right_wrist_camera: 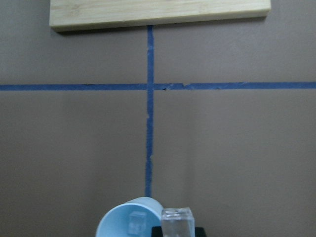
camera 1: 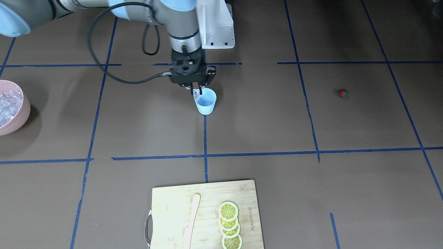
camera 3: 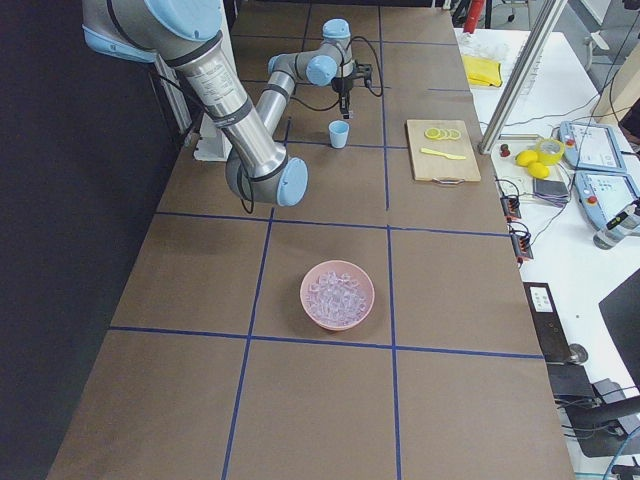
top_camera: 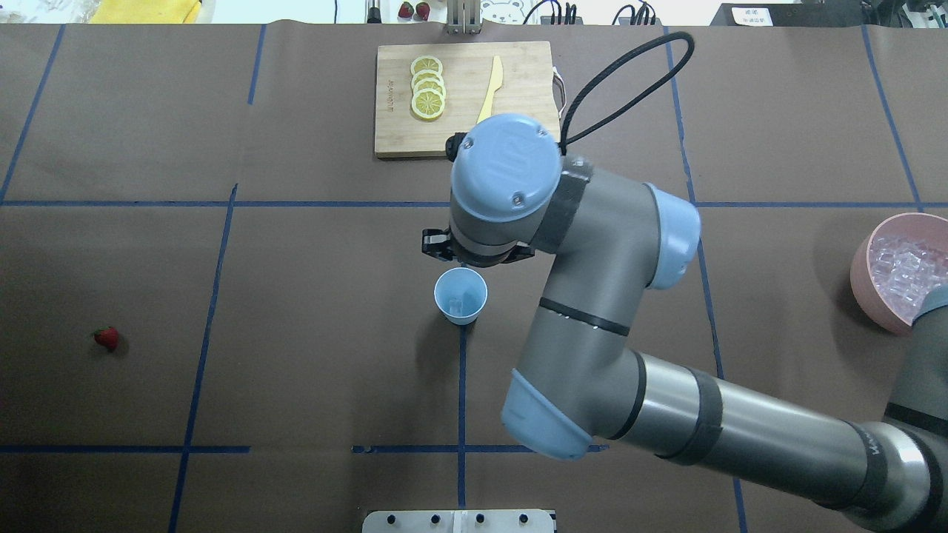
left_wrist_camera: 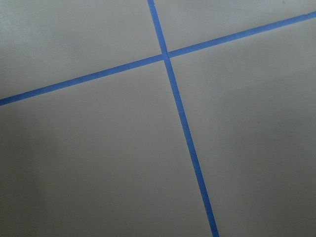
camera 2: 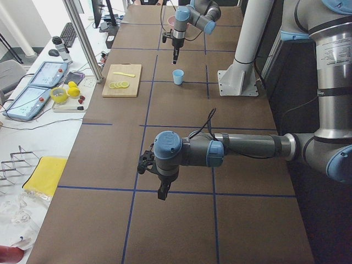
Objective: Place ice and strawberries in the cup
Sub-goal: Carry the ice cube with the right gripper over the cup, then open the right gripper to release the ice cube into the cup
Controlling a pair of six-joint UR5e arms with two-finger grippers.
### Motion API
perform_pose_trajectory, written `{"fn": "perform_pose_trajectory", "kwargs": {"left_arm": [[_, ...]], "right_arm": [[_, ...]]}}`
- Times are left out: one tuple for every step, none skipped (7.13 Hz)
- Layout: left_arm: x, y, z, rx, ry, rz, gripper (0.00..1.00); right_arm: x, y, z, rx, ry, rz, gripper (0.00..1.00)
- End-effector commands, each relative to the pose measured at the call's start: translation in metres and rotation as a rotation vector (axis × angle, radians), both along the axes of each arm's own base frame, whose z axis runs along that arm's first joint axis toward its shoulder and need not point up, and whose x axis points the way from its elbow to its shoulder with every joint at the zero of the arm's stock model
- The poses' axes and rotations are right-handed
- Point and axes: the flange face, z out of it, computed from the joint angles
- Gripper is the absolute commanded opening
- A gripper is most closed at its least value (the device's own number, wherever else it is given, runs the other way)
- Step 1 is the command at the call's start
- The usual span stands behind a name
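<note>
in the overhead view the wrist of the right arm hides the fingertips of the right claw (camera 1: 196, 92). the front-facing and right wrist views show them closed on one clear ice cube (right_wrist_camera: 176, 220), held just above the rim of the cup (camera 1: 206, 102); contact between cube and rim cannot be determined. the wrist view cuts off the lower part of the cup. the left claw (camera 2: 162, 191) appears only in the left side view, small and dark, above the surface (camera 1: 277, 121) and well apart from the cup; it cannot be told whether it is open or closed. the pink bowl (camera 1: 20, 114) is cut off by the frame edge in the front-facing view. the ice pile (camera 3: 337, 292) inside it is too dense to count. count: one light-blue cup, upright, on a blue tape line near the middle of the surface; one second ice cube (right_wrist_camera: 136, 222) lying inside the cup; one strawberry (camera 1: 342, 93) alone on the surface, well apart from the cup on the robot's left side; one cutting board (camera 1: 169, 204), cut off at the bottom of the front-facing view, carrying four lemon slices (camera 1: 229, 224) in an overlapping row and one pale knife (camera 1: 192, 221) beside them.
</note>
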Motion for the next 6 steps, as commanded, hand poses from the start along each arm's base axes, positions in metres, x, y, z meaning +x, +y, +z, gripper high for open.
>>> {"fn": "perform_pose_trajectory", "kwargs": {"left_arm": [[0.0001,0.0,-0.0003,0.0,0.001,0.0,1.0],[0.0,0.0,-0.0002,0.0,0.0,0.0,1.0],[0.0001,0.0,-0.0003,0.0,0.001,0.0,1.0],[0.0001,0.0001,0.0004,-0.001,0.002,0.0,1.0],[0.0001,0.0,-0.0003,0.0,0.002,0.0,1.0],[0.0001,0.0,-0.0003,0.0,0.002,0.0,1.0]], "right_arm": [[-0.0346,0.0217,0.0085,0.016,0.052,0.008,0.04],[-0.0409,0.0257,0.0131,0.013,0.062,0.0,0.04],[-0.0419,0.0266,0.0114,0.014,0.059,-0.004,0.14],[-0.0419,0.0265,0.0122,0.015,0.059,-0.003,0.7],[-0.0408,0.0266,0.0092,0.02,0.056,-0.001,0.97],[-0.0414,0.0264,0.0116,0.023,0.06,-0.006,0.98]]}}
